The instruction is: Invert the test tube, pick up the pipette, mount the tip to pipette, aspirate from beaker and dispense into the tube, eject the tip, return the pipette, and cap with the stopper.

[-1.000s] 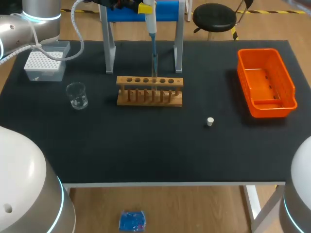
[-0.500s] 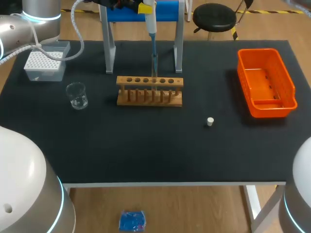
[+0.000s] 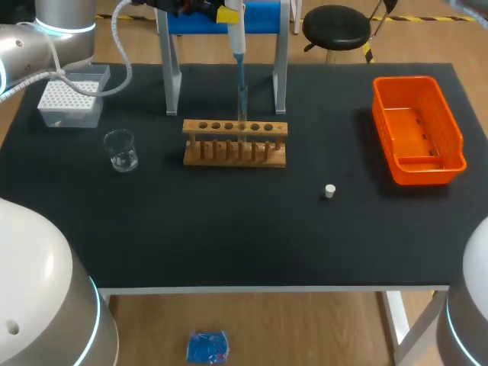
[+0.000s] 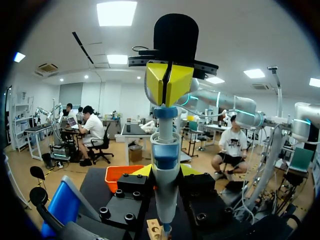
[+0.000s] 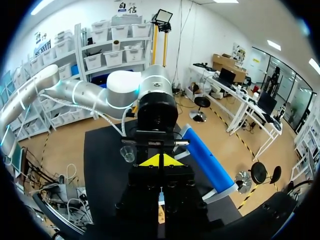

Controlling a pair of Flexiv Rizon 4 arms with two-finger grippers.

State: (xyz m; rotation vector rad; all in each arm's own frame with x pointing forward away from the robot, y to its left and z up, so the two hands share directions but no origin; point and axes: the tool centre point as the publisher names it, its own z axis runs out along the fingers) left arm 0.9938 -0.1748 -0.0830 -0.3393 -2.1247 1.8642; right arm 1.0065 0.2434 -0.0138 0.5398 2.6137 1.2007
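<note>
My left gripper [image 4: 166, 172] is shut on the white and blue pipette [image 4: 165, 150], whose blue-topped plunger stands above the fingers. In the head view the pipette [image 3: 238, 38] hangs upright over the wooden rack [image 3: 235, 142], its tip [image 3: 242, 91] reaching down into the clear test tube standing in a middle hole. The glass beaker [image 3: 120, 149] stands left of the rack. A small white stopper [image 3: 329, 191] lies on the mat to the right. My right gripper [image 5: 160, 161] is shut on nothing, high above the table, looking down on the rack [image 5: 161, 212].
A white tip box [image 3: 70, 103] sits at the back left. An orange bin [image 3: 417, 130] stands at the right edge. Behind the rack rises the metal pipette stand [image 3: 171, 76] with its blue bar.
</note>
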